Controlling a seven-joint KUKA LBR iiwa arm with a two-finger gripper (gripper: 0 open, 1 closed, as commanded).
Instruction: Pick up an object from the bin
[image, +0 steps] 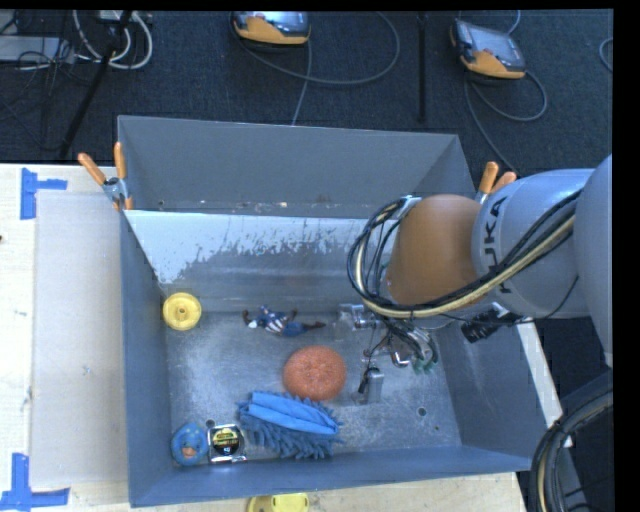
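My gripper (372, 380) hangs under the orange wrist cover at the right of the bin floor, its dark fingertip just right of a round reddish-brown ball (314, 371). Nothing shows between the fingers, and how far apart they stand is unclear. In front of the ball lies a blue brush-like thing with ridged bristles (289, 422). Towards the back wall a small blue and white figure (273, 321) lies flat on the floor.
A yellow round disc (182, 311) rests at the left near the back wall. A black and yellow tape measure (208, 443) sits in the front left corner. The arm and its cables cover the bin's right side.
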